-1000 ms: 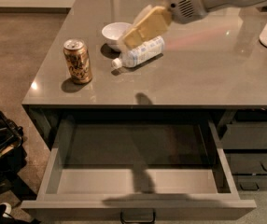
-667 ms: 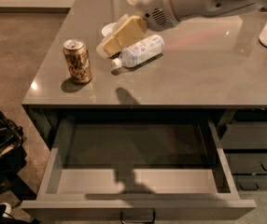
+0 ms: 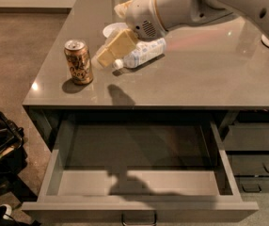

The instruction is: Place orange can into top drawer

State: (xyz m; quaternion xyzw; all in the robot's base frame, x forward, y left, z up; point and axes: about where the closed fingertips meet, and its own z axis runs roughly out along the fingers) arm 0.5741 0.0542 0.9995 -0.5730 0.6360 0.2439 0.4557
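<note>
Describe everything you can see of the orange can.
The orange can is a small orange-brown drink can with pale lettering and a silver pull-tab top, seemingly metal. It stands upright near the front left of the grey countertop, touching only that surface. The gripper hovers just right of it in the view, apart from it. The can is not yet in the open top drawer below.

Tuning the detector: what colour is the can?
Orange can: orange-brown, pale lettering, silver top; camera view shows it. Gripper beside it.

Matt end effector (image 3: 105,58) above glossy countertop (image 3: 195,76)
</note>
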